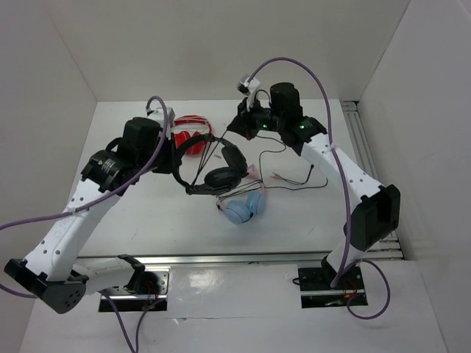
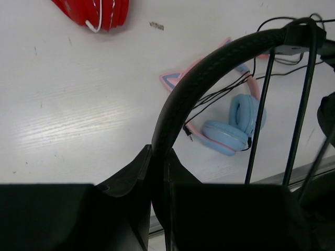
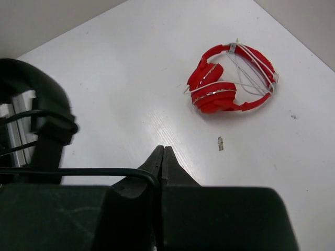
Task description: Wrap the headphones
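Your left hand (image 2: 158, 159) clamps the stiff headband (image 2: 209, 68) of the headphones (image 1: 219, 177), held above the tabletop (image 1: 147, 220). Your right hand (image 3: 161, 157) is clenched, seemingly pinching the cable (image 3: 78, 171). That cable is light and limp, so grip it close to the earcups.

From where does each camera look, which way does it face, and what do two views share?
Top external: above and behind, facing down on the white table; both arms show.
Left wrist: faces down past the left gripper, shut on the black padded over-ear headphones.
Right wrist: faces down past the right gripper, shut on the thin black cable.
Shared: both wrist views show the red headphones.
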Robot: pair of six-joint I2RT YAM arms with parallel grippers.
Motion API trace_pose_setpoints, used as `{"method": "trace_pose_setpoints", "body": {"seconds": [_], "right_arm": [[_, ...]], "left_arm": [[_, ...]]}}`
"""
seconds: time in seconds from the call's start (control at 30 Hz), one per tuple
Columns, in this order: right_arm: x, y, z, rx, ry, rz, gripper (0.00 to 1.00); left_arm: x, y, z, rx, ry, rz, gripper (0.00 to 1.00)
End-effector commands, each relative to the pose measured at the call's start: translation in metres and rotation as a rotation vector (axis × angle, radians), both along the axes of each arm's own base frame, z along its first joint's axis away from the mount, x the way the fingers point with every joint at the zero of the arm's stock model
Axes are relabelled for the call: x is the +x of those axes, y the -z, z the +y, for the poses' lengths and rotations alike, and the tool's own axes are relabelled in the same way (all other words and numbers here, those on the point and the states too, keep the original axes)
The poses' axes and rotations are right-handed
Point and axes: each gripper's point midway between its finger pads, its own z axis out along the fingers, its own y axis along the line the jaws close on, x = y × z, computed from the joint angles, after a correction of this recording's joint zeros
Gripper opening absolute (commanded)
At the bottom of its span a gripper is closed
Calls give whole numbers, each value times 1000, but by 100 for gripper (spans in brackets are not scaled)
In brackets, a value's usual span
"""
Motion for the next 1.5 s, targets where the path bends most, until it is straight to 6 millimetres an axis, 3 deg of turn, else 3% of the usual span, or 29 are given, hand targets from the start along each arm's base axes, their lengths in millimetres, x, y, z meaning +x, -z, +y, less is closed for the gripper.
{"method": "trace_pose_setpoints", "body": {"seconds": [0.0,0.03,0.07,0.1,0.17,0.2,0.27,0.3,0.37,0.4,0.53,0.57,0.6,0.7,0.77,0.8,0.9,0.97,1.07,1.13,1.17,1.2,1.27,1.3,1.33,1.37,1.4,1.43,1.47], "right_arm": [[49,-11,2,63,195,-121,0],[48,8,11,44,185,-97,1],[47,12,22,53,167,-108,6],[37,15,41,59,119,-107,13],[30,33,66,85,58,-79,13],[22,34,80,105,21,-79,13],[18,54,95,139,-12,-23,21],[9,44,109,202,-80,-43,25],[2,60,124,253,-134,1,33],[2,46,131,330,-160,-14,38],[-7,67,168,378,-211,30,41],[-3,66,172,385,-211,33,41],[-7,83,180,385,-225,68,41],[-21,100,196,366,-268,100,42],[-30,105,199,343,-276,81,42],[-38,117,197,324,-270,106,42],[-48,107,186,334,-274,81,42],[-63,107,177,312,-269,72,40],[-84,105,161,268,-232,29,14],[-113,107,163,245,-260,16,6],[-121,96,159,228,-248,-15,4],[-142,89,167,223,-275,-29,3],[-166,77,168,203,-293,-54,0],[-188,76,175,164,-314,-71,0],[-199,57,176,169,-313,-106,0],[-210,51,176,155,-309,-122,0],[-214,51,173,105,-282,-155,0],[-241,42,177,96,-313,-181,0],[-249,15,173,123,-302,-223,0]], "left_arm": [[-31,-46,12,1,40,-52,0],[-29,-58,15,6,16,-73,0],[-26,-67,14,1,15,-81,0],[-30,-99,15,-44,8,-149,0],[-33,-122,6,-90,49,-185,0],[-33,-143,2,-121,65,-222,0],[-37,-152,-3,-132,85,-210,0],[-39,-163,-6,-156,91,-232,0],[-40,-168,-10,-168,109,-240,0],[-42,-169,-10,-177,102,-235,0],[-40,-178,-3,-207,33,-245,0],[-37,-189,11,-208,-51,-283,0],[-36,-197,19,-221,-106,-306,0],[-33,-229,55,-290,-326,-417,0],[-37,-255,80,-374,-451,-513,0],[-35,-261,85,-388,-490,-536,0],[-40,-282,104,-436,-579,-619,0],[-22,-282,110,-396,-663,-630,0],[-2,-281,118,-333,-759,-654,0],[24,-269,121,-257,-815,-634,0],[32,-267,123,-229,-829,-631,0],[41,-263,126,-223,-851,-617,0],[67,-246,138,-186,-891,-575,0],[73,-237,144,-185,-917,-546,0],[81,-222,159,-158,-959,-508,0],[85,-212,167,-151,-986,-487,0],[88,-196,174,-122,-1013,-446,0],[94,-166,186,-62,-1058,-380,0],[94,-149,191,-18,-1077,-340,0]]}}
